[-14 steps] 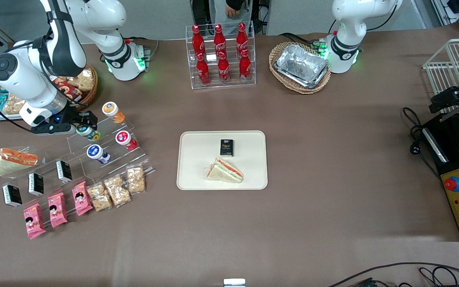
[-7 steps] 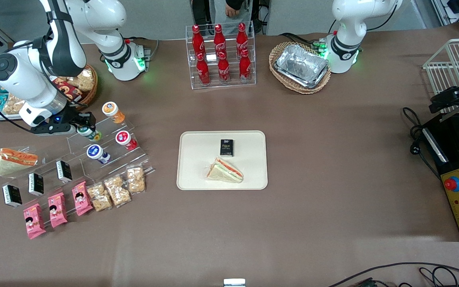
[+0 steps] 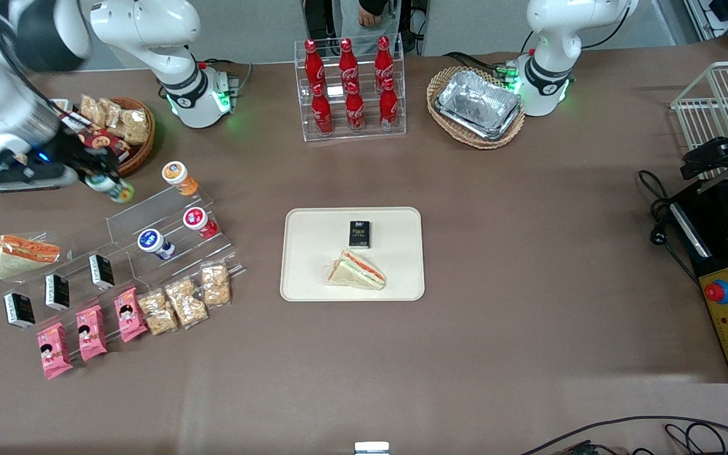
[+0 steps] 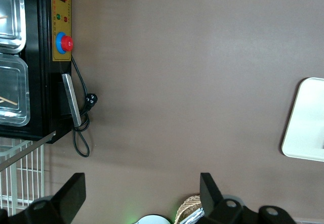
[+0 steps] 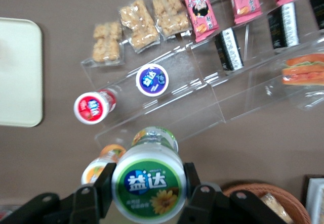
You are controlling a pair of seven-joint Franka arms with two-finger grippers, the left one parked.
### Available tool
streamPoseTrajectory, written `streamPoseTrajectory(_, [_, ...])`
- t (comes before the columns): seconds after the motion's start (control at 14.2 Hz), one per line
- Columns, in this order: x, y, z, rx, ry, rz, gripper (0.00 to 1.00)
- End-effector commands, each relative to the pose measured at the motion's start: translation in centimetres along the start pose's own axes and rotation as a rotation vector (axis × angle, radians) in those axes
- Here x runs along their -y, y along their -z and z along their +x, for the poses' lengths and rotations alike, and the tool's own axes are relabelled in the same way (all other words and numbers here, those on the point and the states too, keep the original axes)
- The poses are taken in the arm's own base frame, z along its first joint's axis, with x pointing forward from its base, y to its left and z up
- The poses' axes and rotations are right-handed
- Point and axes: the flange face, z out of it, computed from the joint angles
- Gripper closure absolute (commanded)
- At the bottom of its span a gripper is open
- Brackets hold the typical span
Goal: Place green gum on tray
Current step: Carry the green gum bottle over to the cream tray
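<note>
The green gum [image 3: 111, 188], a small bottle with a white-rimmed green lid and green-yellow body, is clamped between the fingers of my gripper [image 3: 102, 182]. It hangs in the air off the clear stepped stand [image 3: 168, 234], toward the working arm's end of the table. In the right wrist view the gum's lid [image 5: 148, 187] fills the space between the two black fingers [image 5: 104, 184] of the gripper [image 5: 148, 189]. The cream-white tray [image 3: 313, 246] lies at the table's middle with a sandwich and a small black box on it. Its corner also shows in the right wrist view [image 5: 17, 72].
On the stand are an orange bottle [image 3: 179, 177], a red-lidded bottle [image 3: 198, 221], a blue-lidded bottle [image 3: 153, 243], black boxes and snack packs. A snack basket [image 3: 125, 129] stands close to the gripper. A cola rack [image 3: 349, 88] and a foil tray in a basket [image 3: 476, 106] stand farther back.
My gripper closed on the green gum on the stand's top step, then lifted it off and carried it up and toward the working arm's end of the table.
</note>
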Motion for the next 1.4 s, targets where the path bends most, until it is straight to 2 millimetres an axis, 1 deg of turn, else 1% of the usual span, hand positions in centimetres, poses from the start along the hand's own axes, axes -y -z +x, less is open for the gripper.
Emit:
streamPoseTrajectory(0.0, [3.3,7.7,0.7,-0.006,0.020,0.005,0.92])
streamPoseTrajectory(0.07, [5.1,8.7,0.6,-0.019,0.006,-0.001,0.92])
streamPoseTrajectory(0.21, [10.4,9.6,0.3,-0.032,-0.026,0.010,0.92])
streamPoseTrajectory(0.28, [13.3,9.5,0.2,-0.030,-0.059,0.016,0.92])
streamPoseTrajectory(0.42, [19.9,8.3,0.1,-0.011,-0.120,0.006,0.92])
streamPoseTrajectory(0.49, [22.8,7.5,0.1,-0.007,-0.144,-0.003,0.92])
streamPoseTrajectory(0.63, [27.8,5.4,0.3,-0.011,-0.187,0.001,0.92])
streamPoseTrajectory(0.7, [29.8,4.2,0.6,-0.023,-0.192,0.018,0.92])
streamPoseTrajectory(0.77, [31.4,2.5,1.1,-0.017,-0.195,0.036,0.92])
streamPoseTrajectory(0.84, [32.7,0.2,1.7,-0.004,-0.212,0.052,0.92])
streamPoseTrajectory(0.91, [34.0,-2.6,2.1,0.002,-0.230,0.068,0.92])
streamPoseTrajectory(0.98, [35.0,-6.0,2.1,0.005,-0.234,0.076,0.92])
streamPoseTrajectory(1.05, [35.7,-9.4,1.8,0.006,-0.221,0.084,0.92])
streamPoseTrajectory(1.12, [36.0,-12.3,1.5,0.005,-0.214,0.100,0.92])
streamPoseTrajectory(1.26, [36.0,-17.4,1.6,0.029,-0.215,0.125,0.92])
streamPoseTrajectory(1.33, [36.2,-19.4,1.8,0.041,-0.202,0.123,0.92])
